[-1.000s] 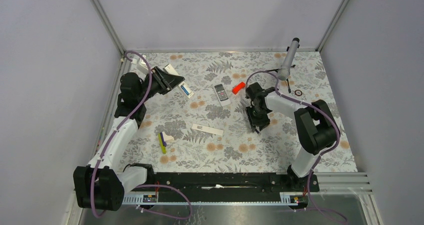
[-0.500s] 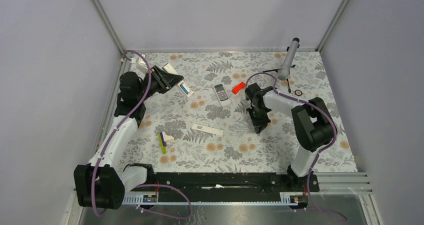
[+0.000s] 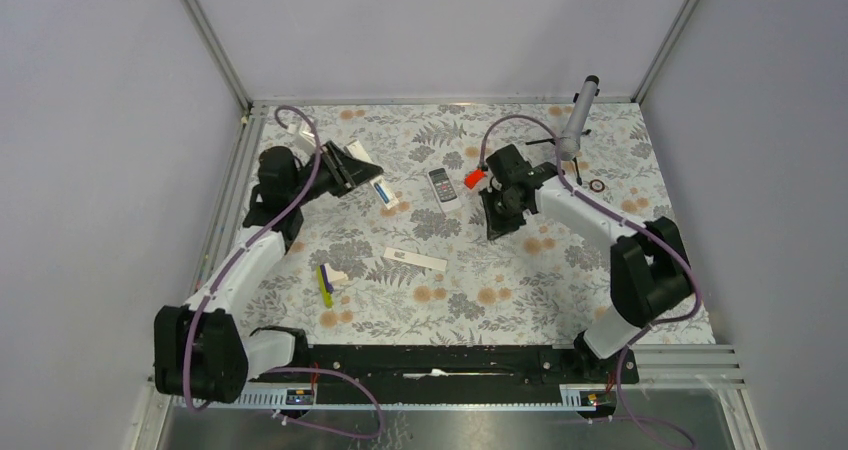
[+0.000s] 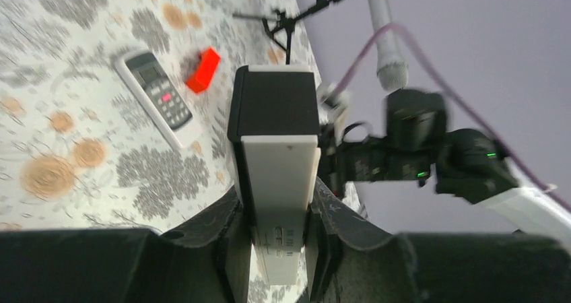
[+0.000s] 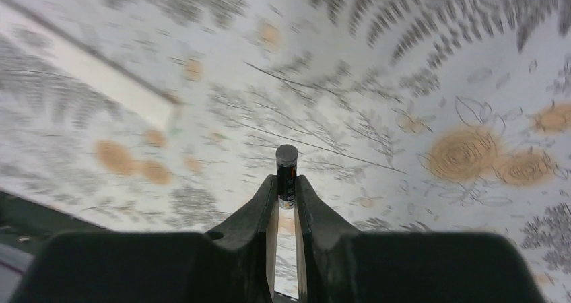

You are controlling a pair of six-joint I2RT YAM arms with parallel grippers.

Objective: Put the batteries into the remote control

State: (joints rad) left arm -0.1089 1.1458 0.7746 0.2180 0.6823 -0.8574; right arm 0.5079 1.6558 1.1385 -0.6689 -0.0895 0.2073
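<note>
1. Currently the right gripper (image 5: 286, 190) is clamped on a tiny dark cylindrical battery with a reddish band (image 5: 286, 167). In the right wrist view it sits at lower centre, pinched near its lower end, with its flat top poking past the fingertips. It appears lifted off the floral-patterned table (image 5: 417, 60).
2. The small light-grey rectangular device with a dark display and rows of buttons (image 3: 441, 187) lies flat at upper centre of the top view, buttons up, near the right gripper on its left.
3. The left gripper (image 4: 277, 205) is closed tight on the long white remote control with a black end (image 4: 275, 108). It holds the remote control at the upper left of the top view, apart from the light-grey device.
4. Judging from this, the step in hand is carrying the battery to the remote control. I cannot tell whether a battery slot is open on it.
5. One risk is the grip, which covers only a short stretch of a smooth round body. A tilt, or a nudge against the handset, could swivel the battery or pop it free to roll across the table.
6. Another risk is the small orange-red block (image 3: 476, 177) lying between the right gripper and the light-grey device. A low sweep could push it into the device and shift it.
7. I cannot tell which pole leads, so the battery could go in reversed.
</note>
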